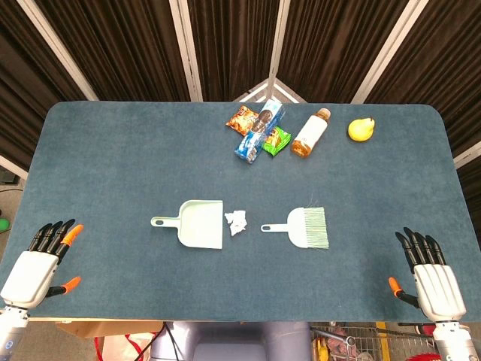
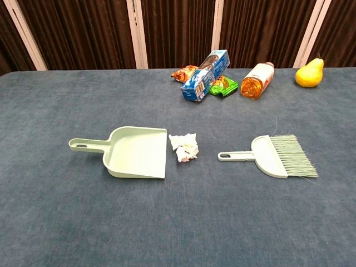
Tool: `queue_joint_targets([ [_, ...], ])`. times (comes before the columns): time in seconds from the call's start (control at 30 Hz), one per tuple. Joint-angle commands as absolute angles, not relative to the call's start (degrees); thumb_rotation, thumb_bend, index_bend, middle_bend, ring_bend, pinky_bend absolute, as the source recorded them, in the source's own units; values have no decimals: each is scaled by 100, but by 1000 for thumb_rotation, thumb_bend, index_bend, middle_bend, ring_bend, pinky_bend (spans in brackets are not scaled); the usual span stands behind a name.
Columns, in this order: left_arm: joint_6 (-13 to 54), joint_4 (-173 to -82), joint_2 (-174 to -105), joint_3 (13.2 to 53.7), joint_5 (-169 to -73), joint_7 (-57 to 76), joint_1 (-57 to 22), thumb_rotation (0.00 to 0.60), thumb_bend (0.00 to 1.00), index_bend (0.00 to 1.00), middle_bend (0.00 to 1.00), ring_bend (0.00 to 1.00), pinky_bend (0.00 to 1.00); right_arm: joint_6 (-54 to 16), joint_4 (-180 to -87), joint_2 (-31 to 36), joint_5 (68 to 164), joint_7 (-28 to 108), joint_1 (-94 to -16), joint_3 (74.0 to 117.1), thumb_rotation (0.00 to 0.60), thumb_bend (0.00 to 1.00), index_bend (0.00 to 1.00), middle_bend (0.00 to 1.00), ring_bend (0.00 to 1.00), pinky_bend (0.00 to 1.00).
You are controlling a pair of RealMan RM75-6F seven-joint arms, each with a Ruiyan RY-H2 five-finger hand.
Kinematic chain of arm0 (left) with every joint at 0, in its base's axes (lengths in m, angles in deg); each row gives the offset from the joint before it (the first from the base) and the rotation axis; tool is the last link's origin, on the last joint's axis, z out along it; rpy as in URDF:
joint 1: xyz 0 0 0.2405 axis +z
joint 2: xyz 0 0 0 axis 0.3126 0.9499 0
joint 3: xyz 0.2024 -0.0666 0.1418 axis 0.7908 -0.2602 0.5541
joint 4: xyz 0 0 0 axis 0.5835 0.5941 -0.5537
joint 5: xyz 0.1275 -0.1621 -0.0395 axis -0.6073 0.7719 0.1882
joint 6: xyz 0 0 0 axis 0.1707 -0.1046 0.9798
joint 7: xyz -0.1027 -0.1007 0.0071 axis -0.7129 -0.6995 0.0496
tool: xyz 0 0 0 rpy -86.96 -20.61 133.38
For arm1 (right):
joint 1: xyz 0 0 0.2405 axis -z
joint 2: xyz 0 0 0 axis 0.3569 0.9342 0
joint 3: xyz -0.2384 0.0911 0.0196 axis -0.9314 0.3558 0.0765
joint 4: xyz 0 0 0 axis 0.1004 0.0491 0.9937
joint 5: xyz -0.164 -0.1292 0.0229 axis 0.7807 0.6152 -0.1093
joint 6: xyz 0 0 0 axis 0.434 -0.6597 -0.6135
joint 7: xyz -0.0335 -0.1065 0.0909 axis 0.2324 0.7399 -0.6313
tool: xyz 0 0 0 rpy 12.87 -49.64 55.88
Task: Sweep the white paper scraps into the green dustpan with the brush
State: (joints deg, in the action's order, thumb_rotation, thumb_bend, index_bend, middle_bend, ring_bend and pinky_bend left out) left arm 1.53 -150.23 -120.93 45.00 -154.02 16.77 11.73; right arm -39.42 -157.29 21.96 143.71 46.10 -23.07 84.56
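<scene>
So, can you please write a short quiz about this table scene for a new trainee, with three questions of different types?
1. True or false: the scraps already lie inside the dustpan.
2. Which way does the brush handle point? A) toward the scraps B) toward the pear C) toward the right hand
3. Fill in: the left hand and the right hand both hold ____.

Key
1. False: they lie on the table, just beside the dustpan's open edge.
2. A
3. nothing; both hands hover above the near table edge, fingers apart.
</scene>
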Motion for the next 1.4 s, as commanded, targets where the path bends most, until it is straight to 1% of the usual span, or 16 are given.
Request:
queue_joint_targets([
  [0.03, 168, -15029, -12088, 4507, -15406, 1702, 1167, 600, 0, 0, 0, 0, 0, -3908, -15775, 2222, 14345, 4625, -2310, 8442, 600, 331, 0, 0, 0, 0],
  [0.53, 207, -15118, -12019, 4515, -15307, 1722, 1191, 600, 0, 0, 0, 0, 0, -3821, -15851, 2271, 14397, 4606, -2365, 8434, 600, 332, 0, 0, 0, 0],
  [0.6, 214, -15130, -12004, 4516, -15302, 1705, 1189, 600, 0, 0, 0, 0, 0, -3802, -15853, 2248, 14470, 4602, -2438, 8480, 600, 331, 0, 0, 14, 19],
  [0.63, 221, -15132, -11998, 4519, -15302, 1695, 1188, 600, 0, 0, 0, 0, 0, -3783, -15853, 2228, 14482, 4616, -2480, 8515, 600, 331, 0, 26, 61, 77],
  [0.7, 229, -15134, -11991, 4522, -15305, 1679, 1183, 600, 0, 0, 0, 0, 0, -3676, -15879, 2185, 14448, 4688, -2605, 8616, 600, 332, 0, 149, 216, 255],
  [0.77, 235, -15135, -11993, 4522, -15304, 1678, 1181, 600, 0, 0, 0, 0, 0, -3432, -15995, 2114, 14281, 4749, -2818, 8788, 600, 332, 0, 380, 455, 487],
  [0.8, 238, -15137, -11994, 4521, -15303, 1678, 1180, 600, 0, 0, 0, 0, 0, -3298, -16054, 2085, 14195, 4762, -2931, 8873, 600, 332, 0, 449, 525, 547],
  [0.83, 241, -15136, -11997, 4519, -15301, 1683, 1178, 600, 0, 0, 0, 0, 0, -3137, -16112, 2054, 14078, 4789, -3052, 8961, 600, 332, 1, 557, 631, 632],
  [0.87, 243, -15134, -12002, 4518, -15300, 1695, 1177, 600, 0, 0, 0, 0, 0, -2976, -16165, 2013, 13939, 4837, -3178, 9059, 600, 332, 13, 633, 705, 684],
  [0.9, 248, -15134, -12007, 4517, -15295, 1706, 1177, 600, 0, 0, 0, 0, 0, -2762, -16214, 1942, 13750, 4921, -3355, 9194, 600, 332, 28, 681, 751, 713],
  [0.97, 261, -15143, -12011, 4515, -15281, 1719, 1175, 600, 0, 0, 0, 0, 0, -2452, -16232, 1811, 13464, 5108, -3625, 9384, 600, 332, 111, 794, 855, 778],
  [1.07, 275, -15153, -12013, 4511, -15265, 1746, 1171, 600, 0, 0, 0, 0, 0, -2026, -16179, 1543, 13016, 5508, -4045, 9642, 600, 332, 242, 876, 927, 840],
  [1.17, 274, -15147, -12021, 4511, -15279, 1759, 1167, 600, 0, 0, 0, 0, 0, -1745, -16107, 1163, 12555, 5940, -4418, 9826, 600, 332, 344, 914, 961, 872],
  [1.27, 308, -15142, -12030, 4515, -15283, 1783, 1150, 600, 0, 0, 0, 0, 0, -1502, -15943, 577, 12002, 6520, -4856, 9961, 600, 331, 388, 932, 977, 886],
  [1.4, 330, -15139, -12032, 4500, -15248, 1789, 1139, 600, 0, 0, 0, 0, 0, -1492, -15802, 86, 11505, 7077, -5150, 9954, 600, 332, 395, 933, 978, 887],
])
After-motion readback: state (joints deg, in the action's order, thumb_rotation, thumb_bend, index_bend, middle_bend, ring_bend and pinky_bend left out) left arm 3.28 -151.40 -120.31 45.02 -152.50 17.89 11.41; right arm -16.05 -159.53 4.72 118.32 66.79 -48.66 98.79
